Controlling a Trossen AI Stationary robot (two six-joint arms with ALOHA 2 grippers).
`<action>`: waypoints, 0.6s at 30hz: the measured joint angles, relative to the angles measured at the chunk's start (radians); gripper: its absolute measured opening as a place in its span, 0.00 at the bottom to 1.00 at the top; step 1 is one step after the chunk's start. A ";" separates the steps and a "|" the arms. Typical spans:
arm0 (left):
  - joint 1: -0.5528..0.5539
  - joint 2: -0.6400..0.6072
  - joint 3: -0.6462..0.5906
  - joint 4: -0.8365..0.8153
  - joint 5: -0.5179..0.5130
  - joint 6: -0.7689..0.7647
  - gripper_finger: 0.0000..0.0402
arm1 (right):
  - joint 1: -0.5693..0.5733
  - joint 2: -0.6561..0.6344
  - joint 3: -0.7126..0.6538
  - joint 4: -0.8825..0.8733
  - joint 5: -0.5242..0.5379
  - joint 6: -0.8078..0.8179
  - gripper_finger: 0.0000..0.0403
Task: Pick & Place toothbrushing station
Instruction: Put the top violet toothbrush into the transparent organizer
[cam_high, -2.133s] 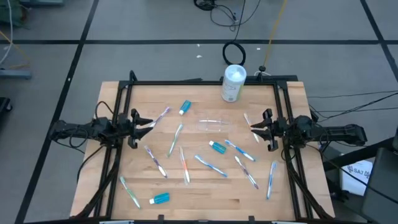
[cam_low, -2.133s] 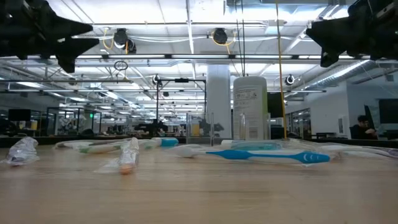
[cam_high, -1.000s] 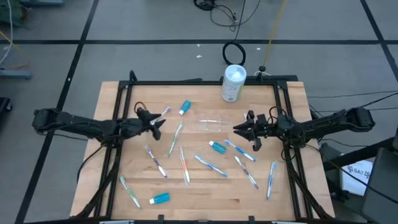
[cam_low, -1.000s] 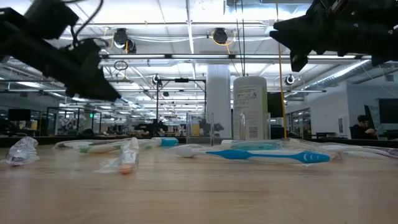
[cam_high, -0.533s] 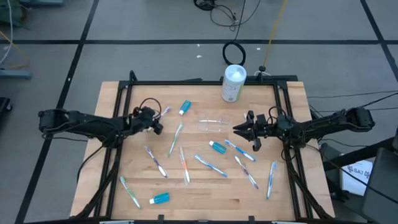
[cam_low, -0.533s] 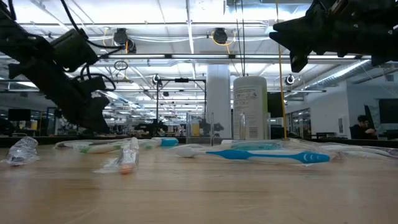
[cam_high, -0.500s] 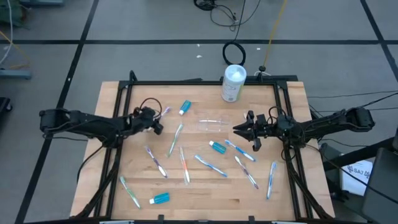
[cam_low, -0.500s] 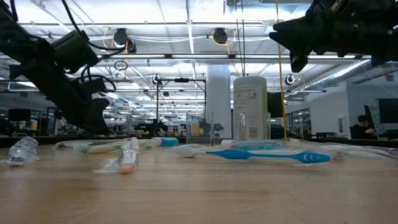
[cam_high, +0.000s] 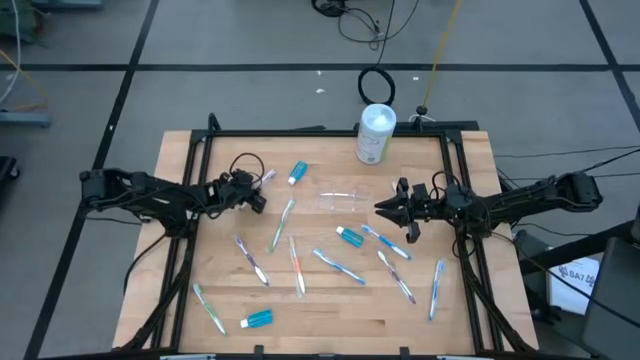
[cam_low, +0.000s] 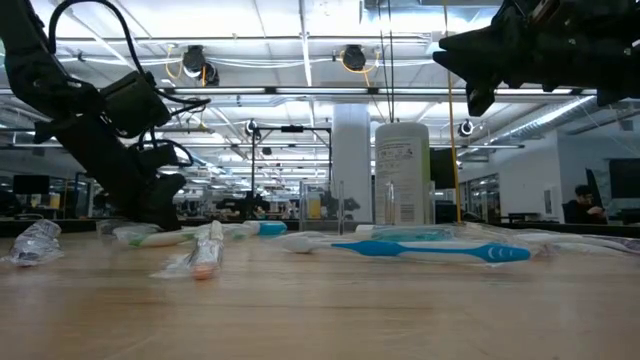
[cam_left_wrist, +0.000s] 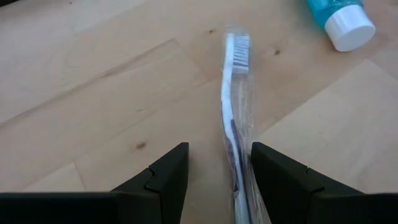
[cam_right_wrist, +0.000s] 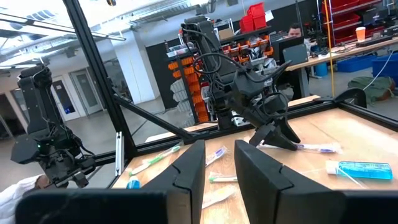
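Several thin pastel toothbrushes, such as the green one (cam_high: 283, 222), lie flat on the wooden table (cam_high: 330, 300). With them are three blue toothpaste tubes (cam_high: 297, 173) (cam_high: 348, 237) (cam_high: 257, 319) and a clear plastic box (cam_high: 342, 198). My left gripper (cam_high: 256, 197) (cam_left_wrist: 217, 155) is open and tipped down at the table's left. Its fingers stand either side of the handle end of a wrapped purple toothbrush (cam_left_wrist: 233, 106). My right gripper (cam_high: 382, 208) (cam_right_wrist: 219, 168) hovers at the table's right, narrowly open and with nothing in it. My left gripper slants down from the table's left, its fingers lying along the purple toothbrush. The wrapped handle (cam_left_wrist: 239, 174) runs close beside one finger (cam_left_wrist: 273, 168). I cannot tell whether they touch. The toothbrush lies flat on the table.
A white cylindrical canister (cam_high: 375, 133) stands at the table's far edge. A black frame (cam_high: 320, 131) runs along the far edge and both sides. A toothpaste tube's cap (cam_left_wrist: 351, 28) lies just beyond the brush head. Bare wood lies at the near middle.
My left gripper has sunk from well above the table down to its surface and tipped further downward, shifting slightly toward the far edge onto the purple toothbrush. Its fingers stay open. No toothbrush, tube or box has moved.
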 joint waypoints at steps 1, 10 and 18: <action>0.001 0.000 0.000 -0.003 0.002 0.000 0.43 | 0.000 0.000 0.000 0.000 0.000 0.000 0.19; 0.002 0.001 -0.001 0.010 -0.005 -0.032 0.16 | 0.000 0.000 0.000 0.000 0.000 0.000 0.19; 0.001 -0.019 -0.004 0.082 0.009 -0.090 0.03 | 0.000 0.000 0.001 0.000 0.000 0.000 0.19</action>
